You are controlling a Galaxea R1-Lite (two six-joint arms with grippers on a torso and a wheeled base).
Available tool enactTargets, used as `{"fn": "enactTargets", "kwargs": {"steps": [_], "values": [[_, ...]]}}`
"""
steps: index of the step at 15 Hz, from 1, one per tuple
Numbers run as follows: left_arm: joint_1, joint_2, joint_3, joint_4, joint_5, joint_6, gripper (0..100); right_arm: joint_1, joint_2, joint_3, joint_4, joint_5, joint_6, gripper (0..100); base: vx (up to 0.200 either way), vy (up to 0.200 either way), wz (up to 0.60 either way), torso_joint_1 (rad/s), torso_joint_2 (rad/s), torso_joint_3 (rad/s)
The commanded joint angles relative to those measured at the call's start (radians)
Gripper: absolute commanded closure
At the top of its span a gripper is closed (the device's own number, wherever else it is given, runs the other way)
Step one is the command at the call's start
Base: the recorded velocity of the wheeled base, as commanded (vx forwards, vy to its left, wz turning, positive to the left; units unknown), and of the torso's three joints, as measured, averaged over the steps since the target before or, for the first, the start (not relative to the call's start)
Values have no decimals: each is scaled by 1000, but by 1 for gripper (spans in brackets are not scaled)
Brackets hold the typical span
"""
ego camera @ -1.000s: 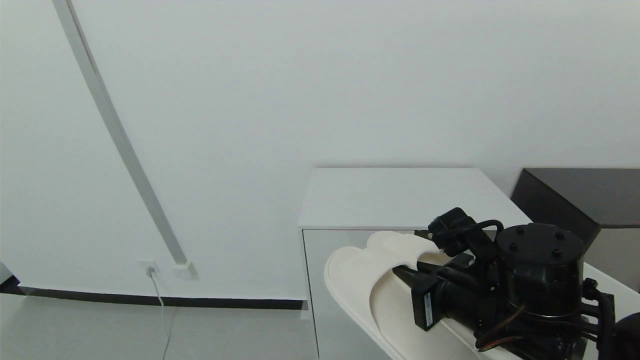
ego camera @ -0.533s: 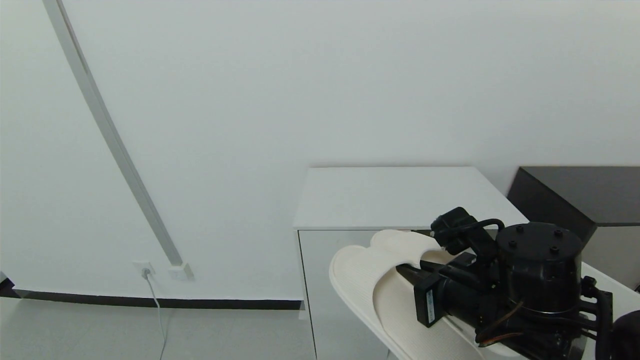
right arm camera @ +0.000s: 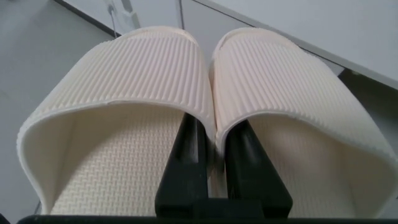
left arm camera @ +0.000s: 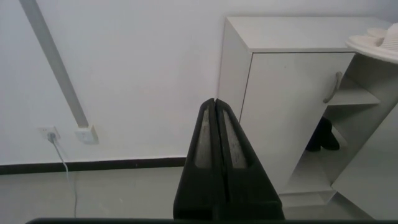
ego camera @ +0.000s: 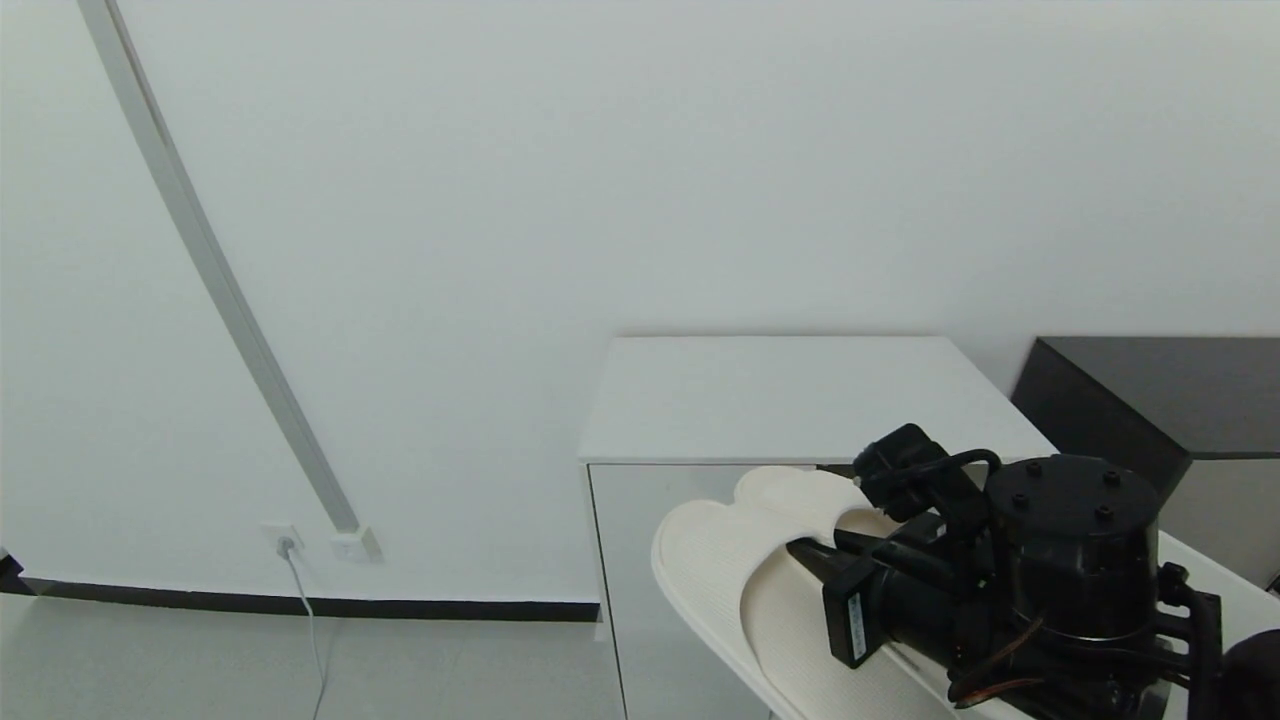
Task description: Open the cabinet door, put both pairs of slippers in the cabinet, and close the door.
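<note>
- Head view: the right gripper (ego camera: 812, 548) sits low on the robot's right. Its claw is pushed into a cream pair of slippers (ego camera: 710, 570), so the fingertips are hidden.
- The slippers are held in the air in front of the white cabinet (ego camera: 790, 395), outside it, with their toes near its top front edge.
- A dark unit (ego camera: 1150, 390) stands just beside the cabinet on the right.
- On the wall to the left, a grey wall strip (ego camera: 200, 260) runs down at a slant to a socket (ego camera: 285, 541), and a cable hangs from the socket.
- Left wrist view: the left gripper (left arm camera: 216, 143) has its two fingers pressed flat together with nothing between them. It hangs well apart from the cabinet (left arm camera: 298, 31).
- The cabinet's door panel (left arm camera: 292, 112) carries a handle (left arm camera: 334, 87). Beside that panel the compartment stands open and its shelves (left arm camera: 354, 94) show.
- A dark item (left arm camera: 323, 134) sits lower inside the compartment; what it is cannot be told.
- The edge of the held slippers (left arm camera: 376, 45) shows at the level of the cabinet top.
- The wall strip (left arm camera: 53, 62) and socket (left arm camera: 50, 133) appear on the wall beside the cabinet.
- Right wrist view: the right gripper (right arm camera: 214, 143) has one finger inside each slipper. It clamps the two inner side walls together between them.
- The pair of slippers (right arm camera: 124, 81) lies side by side, touching, uppers facing up and toes pointing away from the wrist. The grey floor (right arm camera: 37, 37) lies beyond them.
</note>
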Motion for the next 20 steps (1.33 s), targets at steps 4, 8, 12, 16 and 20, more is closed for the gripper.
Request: {"fn": "enactTargets", "kwargs": {"steps": [4,8,12,16,20], "values": [[1,1,0,-1,1,-1,100,1,0,7,-10,0,-14,100,0,-200,0,5,2,2],[1,1,0,-1,-1,0,100,1,3,13,-30,0,-14,100,0,-200,0,5,4,0],[-1,1,0,1,-1,0,100,1,3,18,-30,0,-14,100,0,-200,0,5,2,2],[1,1,0,-1,-1,0,100,1,3,19,-30,0,-14,100,0,-150,0,2,2,3],[1,1,0,1,-1,0,100,1,4,22,-30,1,-14,100,0,0,0,0,0,0]]}}
